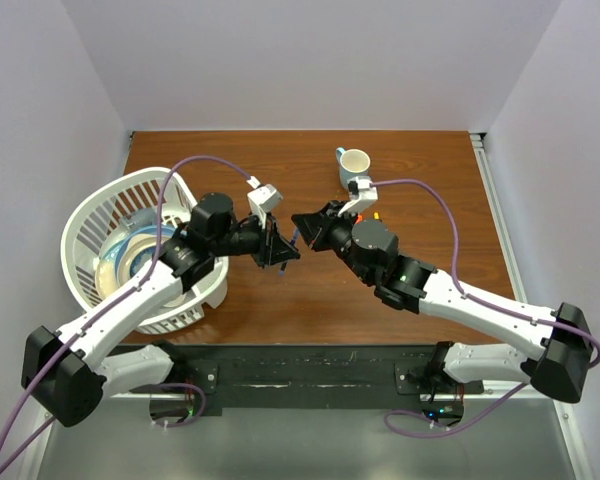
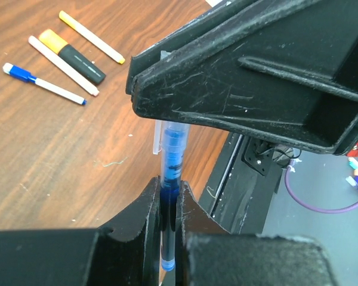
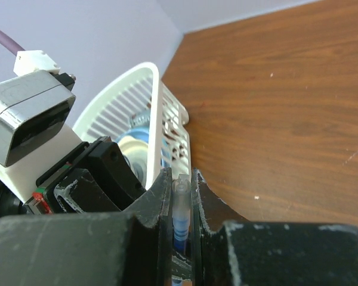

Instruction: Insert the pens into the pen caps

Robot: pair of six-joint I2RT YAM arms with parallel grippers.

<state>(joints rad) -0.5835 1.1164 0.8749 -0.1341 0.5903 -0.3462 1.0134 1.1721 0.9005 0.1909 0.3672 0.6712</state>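
Holding 1 slim blue pen (image 2: pixel 169 170) in clenched left jaws, right jaws clenched on its clear plastic cap (image 3: pixel 182 192), above brown wooden surface (image 2: pixel 48 173).

Brown wood-grain table (image 2: pixel 48 155) with faintly scratched low sheen, left gripper (image 2: pixel 167 190) and right gripper (image 3: pixel 181 183) in scuffed matt black plastic, translucent blue plastic pen (image 2: pixel 172 156), clear plastic pen cap (image 3: pixel 181 192), smooth white slatted plastic basket (image 3: pixel 158 101), glossy light blue mug (image 1: pixel 354 162)
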